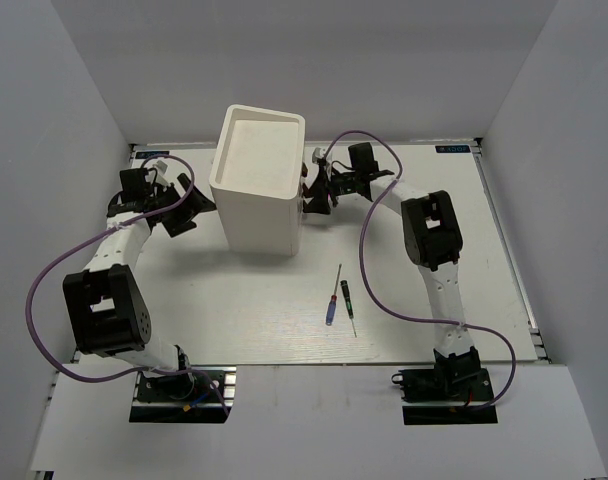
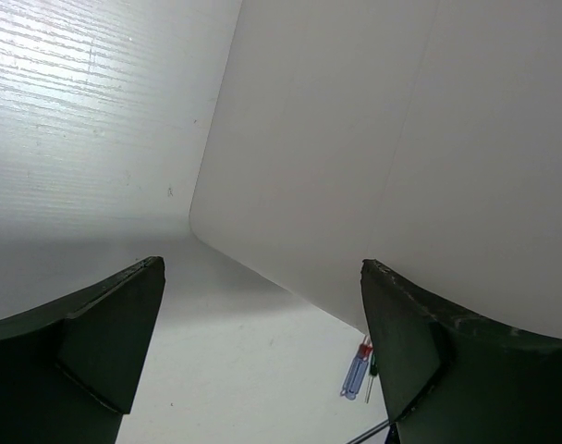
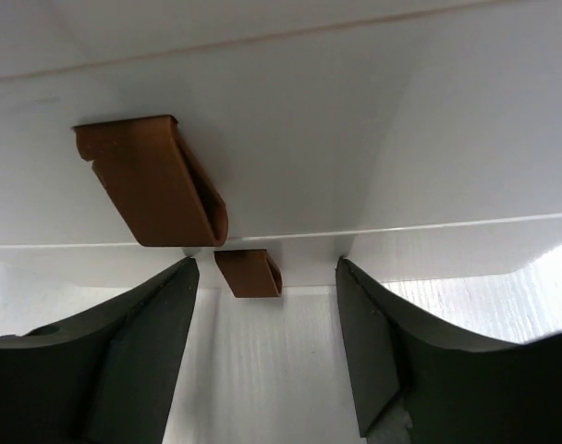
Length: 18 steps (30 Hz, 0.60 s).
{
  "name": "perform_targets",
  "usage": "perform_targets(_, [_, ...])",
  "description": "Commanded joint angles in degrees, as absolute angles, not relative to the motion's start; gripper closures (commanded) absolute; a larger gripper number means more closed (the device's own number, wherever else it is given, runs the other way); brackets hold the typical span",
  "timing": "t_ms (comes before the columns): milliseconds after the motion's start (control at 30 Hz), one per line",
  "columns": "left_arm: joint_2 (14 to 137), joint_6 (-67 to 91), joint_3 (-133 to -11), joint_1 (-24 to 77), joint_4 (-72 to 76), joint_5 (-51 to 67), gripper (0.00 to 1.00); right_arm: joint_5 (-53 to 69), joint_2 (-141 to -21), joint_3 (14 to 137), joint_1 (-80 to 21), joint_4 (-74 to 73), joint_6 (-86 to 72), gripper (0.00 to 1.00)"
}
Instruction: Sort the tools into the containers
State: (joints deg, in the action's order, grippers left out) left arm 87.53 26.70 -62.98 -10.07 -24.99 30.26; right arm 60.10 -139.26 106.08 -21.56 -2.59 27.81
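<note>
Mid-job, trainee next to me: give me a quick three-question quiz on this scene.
1. True or false: the left gripper holds a tool.
2. How many thin screwdrivers lie on the table near the cabinet?
3. The right gripper, open, faces: A) the cabinet's brown drawer pulls; B) the screwdrivers; C) the left arm.
Key: 1 false, it is open and empty. 2 two. 3 A.
</note>
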Motion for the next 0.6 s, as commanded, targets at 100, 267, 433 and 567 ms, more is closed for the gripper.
perform_targets(100, [86.84,27.42,-62.84,-10.46,-23.47,31.64,0.03,62.49,-139.39,107.23,-22.50,-0.62,25.93,0.56])
perform_targets(267, [86.84,27.42,-62.84,-10.46,-23.47,31.64,0.03,62.23,-138.70,105.91,-22.50,2.37,23.91,1.00])
perform_targets(433, [86.31,27.42,-62.84,-10.46,-23.47,31.64,0.03,60.91,-135.88,101.53,-21.53,3.60,23.90,1.00])
perform_targets(567, [85.78,27.42,-62.84,-10.46,-23.47,31.64,0.03,58.28,-132.81,98.70,-20.22,0.64,25.92,1.00])
